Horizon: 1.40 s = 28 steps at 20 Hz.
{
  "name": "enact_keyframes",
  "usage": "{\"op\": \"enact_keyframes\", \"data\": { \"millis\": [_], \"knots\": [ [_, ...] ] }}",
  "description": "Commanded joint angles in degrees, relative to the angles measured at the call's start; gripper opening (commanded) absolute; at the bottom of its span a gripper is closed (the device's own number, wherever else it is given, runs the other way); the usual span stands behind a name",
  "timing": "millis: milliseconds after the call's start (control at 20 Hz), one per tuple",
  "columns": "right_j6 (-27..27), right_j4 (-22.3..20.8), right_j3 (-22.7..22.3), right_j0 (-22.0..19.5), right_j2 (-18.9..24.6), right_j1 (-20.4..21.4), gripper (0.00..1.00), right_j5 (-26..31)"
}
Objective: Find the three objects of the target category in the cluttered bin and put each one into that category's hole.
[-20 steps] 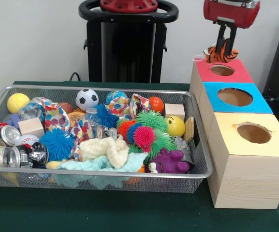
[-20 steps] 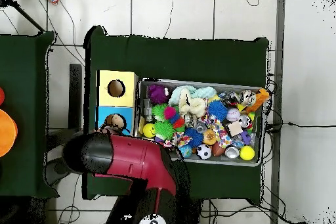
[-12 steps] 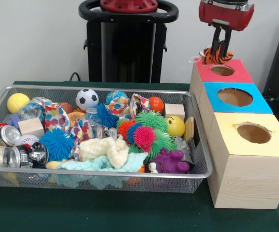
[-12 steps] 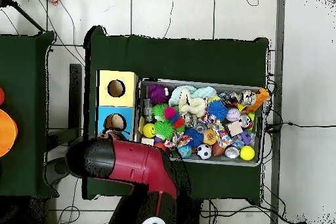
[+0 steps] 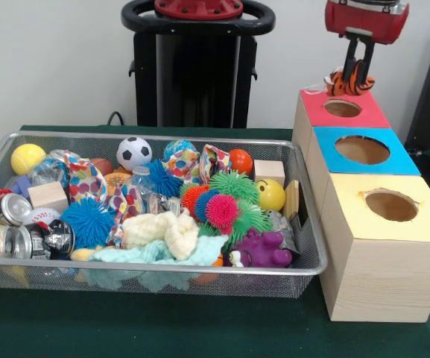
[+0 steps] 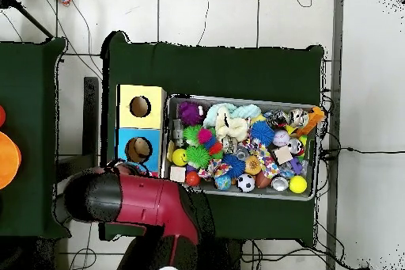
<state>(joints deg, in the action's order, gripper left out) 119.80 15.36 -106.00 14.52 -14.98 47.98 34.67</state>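
So there are three wooden boxes in a row on the right, each with one round hole on top: the red box (image 5: 341,109) farthest, the blue box (image 5: 361,151) in the middle and the yellow box (image 5: 390,216) nearest. The gripper (image 5: 358,73) hangs over the far edge of the red one, pinched shut on a striped orange and black tiger toy (image 5: 346,82), plush by the look of it, just above the box top and a bit behind the hole. To the left sits the wire mesh bin (image 5: 147,272), packed full: about five spiky rubbery balls in blue, green, orange and pink, a soccer ball (image 5: 134,153), a yellow ball (image 5: 27,158), a smiley ball (image 5: 270,195), two wood blocks, shiny cans at the left end, a fuzzy cream cloth (image 5: 161,231) and a lumpy purple toy (image 5: 261,249). In the overhead view the red arm (image 6: 134,201) covers the red box.
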Motion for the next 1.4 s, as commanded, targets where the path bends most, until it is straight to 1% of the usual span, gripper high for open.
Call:
{"op": "enact_keyframes", "data": {
  "millis": [50,150,300,600,900,1200,1400],
  "knots": [
    [15.3,3.7,-6.2,0.9,1.7,-0.6,0.0,-3.9],
    [15.1,4.0,-6.0,0.7,2.0,-1.2,0.0,-4.7],
    [15.4,5.1,-6.1,0.9,2.7,-3.0,0.0,-7.5],
    [13.8,6.8,-6.7,-0.3,4.7,-5.8,0.0,-12.6],
    [12.1,7.5,-7.2,-1.8,6.1,-7.8,0.0,-16.1],
    [12.6,8.0,-8.3,-2.8,7.8,-9.8,0.0,-19.7],
    [13.1,8.1,-9.7,-3.4,8.4,-10.3,0.0,-21.3]
  ]
}}
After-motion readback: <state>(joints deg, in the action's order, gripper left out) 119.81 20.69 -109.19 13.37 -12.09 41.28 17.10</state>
